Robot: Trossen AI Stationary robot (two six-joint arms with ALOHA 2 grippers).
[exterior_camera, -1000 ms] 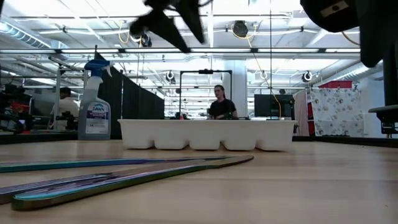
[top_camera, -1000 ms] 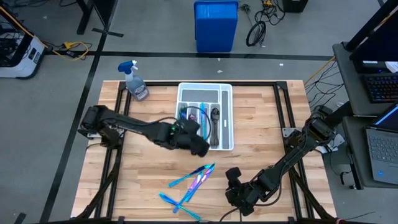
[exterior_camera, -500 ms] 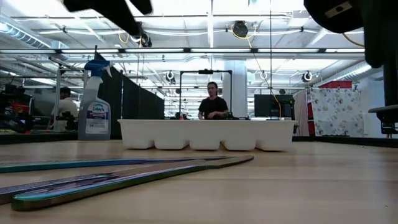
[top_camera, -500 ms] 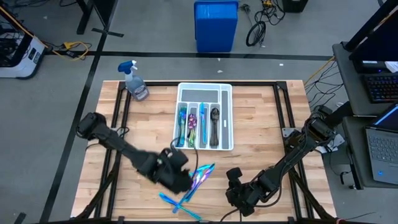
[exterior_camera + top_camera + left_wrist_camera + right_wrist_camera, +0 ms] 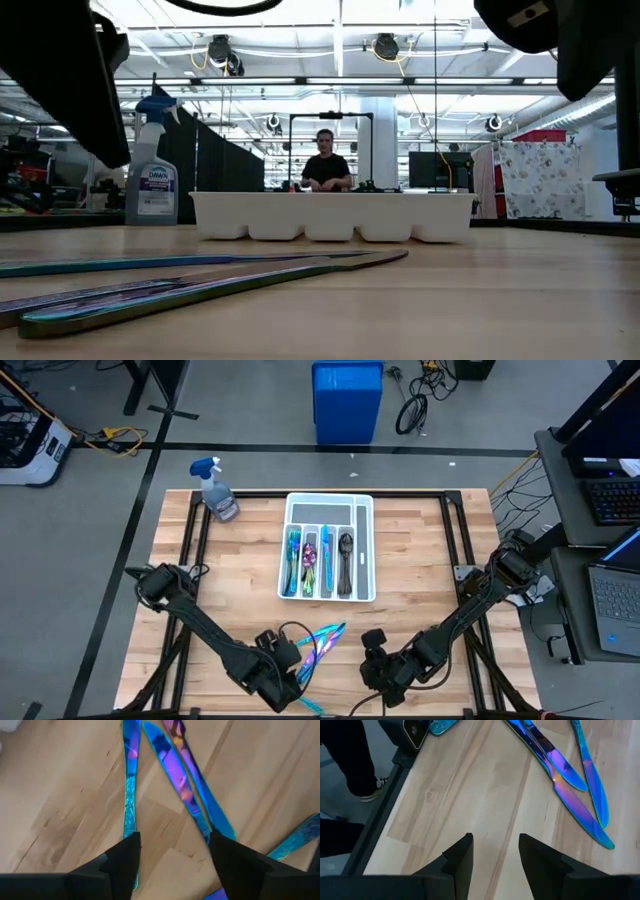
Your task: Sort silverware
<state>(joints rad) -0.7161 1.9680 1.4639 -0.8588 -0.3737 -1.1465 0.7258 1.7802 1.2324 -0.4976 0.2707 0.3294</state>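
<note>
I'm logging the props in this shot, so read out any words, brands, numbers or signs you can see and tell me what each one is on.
"DAWN": on the label of the spray bottle, low view.
Smaller print under that brand name: too small to read.
Spray bottle in the high view: label not readable.
Nothing legible on the white tray or the silverware.

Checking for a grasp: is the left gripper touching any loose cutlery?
Apart. The left wrist view shows the left gripper open above the knives.
</note>
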